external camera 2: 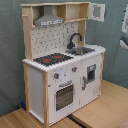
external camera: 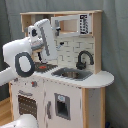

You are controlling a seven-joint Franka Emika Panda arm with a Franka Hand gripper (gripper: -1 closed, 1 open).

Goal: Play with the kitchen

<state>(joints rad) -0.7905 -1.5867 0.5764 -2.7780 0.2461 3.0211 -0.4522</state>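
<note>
Backdrop: a grey-green curtain (external camera 2: 12, 60), hung in soft vertical folds, is seen in both exterior views. Floor: light wooden boards (external camera 2: 100, 112) with a dark seam are seen in the second exterior view. Lighting: even and diffuse.

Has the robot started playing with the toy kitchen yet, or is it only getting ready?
Nothing on the kitchen looks changed or finished: the oven door is shut. In the first exterior view the arm is over the stovetop, and its gripper is closing, so it is just starting. The faucet and sink look untouched, so nearly all the play is left.
</note>
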